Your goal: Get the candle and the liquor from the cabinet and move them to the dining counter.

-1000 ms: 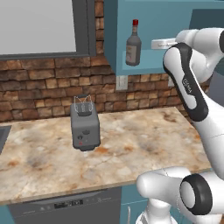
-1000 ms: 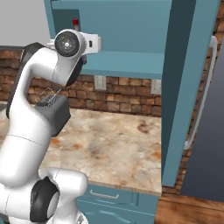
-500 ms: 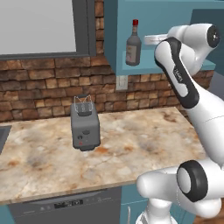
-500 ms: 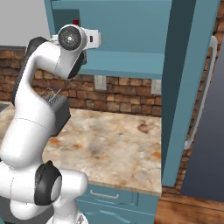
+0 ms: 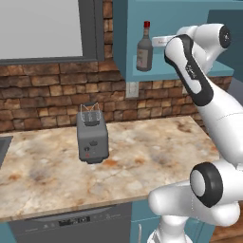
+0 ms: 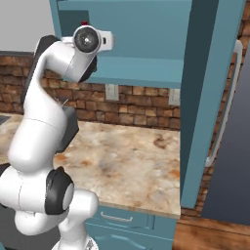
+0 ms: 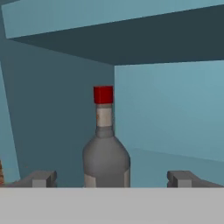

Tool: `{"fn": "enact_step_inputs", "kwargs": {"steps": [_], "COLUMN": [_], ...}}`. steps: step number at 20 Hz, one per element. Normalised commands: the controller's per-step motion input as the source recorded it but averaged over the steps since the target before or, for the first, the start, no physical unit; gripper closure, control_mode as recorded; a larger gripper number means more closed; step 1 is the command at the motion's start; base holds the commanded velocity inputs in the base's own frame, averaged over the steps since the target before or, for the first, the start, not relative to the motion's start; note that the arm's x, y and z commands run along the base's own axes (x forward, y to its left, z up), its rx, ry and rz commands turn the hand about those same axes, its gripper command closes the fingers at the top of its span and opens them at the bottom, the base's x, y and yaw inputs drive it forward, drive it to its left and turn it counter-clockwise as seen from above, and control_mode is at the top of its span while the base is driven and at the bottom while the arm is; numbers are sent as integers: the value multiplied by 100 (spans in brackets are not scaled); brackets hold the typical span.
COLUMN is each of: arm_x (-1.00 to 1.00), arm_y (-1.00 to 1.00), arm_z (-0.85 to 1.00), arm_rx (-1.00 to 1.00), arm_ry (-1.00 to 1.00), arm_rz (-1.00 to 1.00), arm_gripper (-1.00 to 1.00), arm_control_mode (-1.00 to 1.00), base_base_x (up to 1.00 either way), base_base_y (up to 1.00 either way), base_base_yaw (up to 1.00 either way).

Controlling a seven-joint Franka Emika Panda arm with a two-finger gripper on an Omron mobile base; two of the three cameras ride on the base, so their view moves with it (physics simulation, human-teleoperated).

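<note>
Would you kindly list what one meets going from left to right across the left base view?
Sink edge → toaster → wall outlet → liquor bottle on the cabinet shelf → robot arm.

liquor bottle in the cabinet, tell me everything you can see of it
The liquor bottle is dark grey-brown, glass by its look, with a round body, sloped shoulders, a narrow neck with a pale band and a red cap. A label shows on its body in the left base view. It stands upright on the teal shelf of the open cabinet, near the left wall. The open gripper faces it, fingers either side in the hand view, not touching it.
</note>
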Motion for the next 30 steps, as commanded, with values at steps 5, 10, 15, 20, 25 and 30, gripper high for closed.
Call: {"fn": "enact_step_inputs", "kwargs": {"steps": [5,10,15,20,25,30], "arm_x": [25,30,31,17,8,14], "arm_y": [0,0,2,0,6,16], "arm_z": [18,16,2,2,6,2], "arm_rx": [0,0,0,0,0,0], "arm_ry": [0,0,4,6,11,9], "arm_rz": [7,7,9,13,11,9], "arm_gripper": [-100,-100,-100,-100,-100,-100], "arm_control_mode": [-100,-100,-100,-100,-100,-100], "base_base_x": [0,0,0,0,0,0], "base_base_y": [0,0,0,0,0,0], "base_base_yaw": [0,0,0,0,0,0]}}
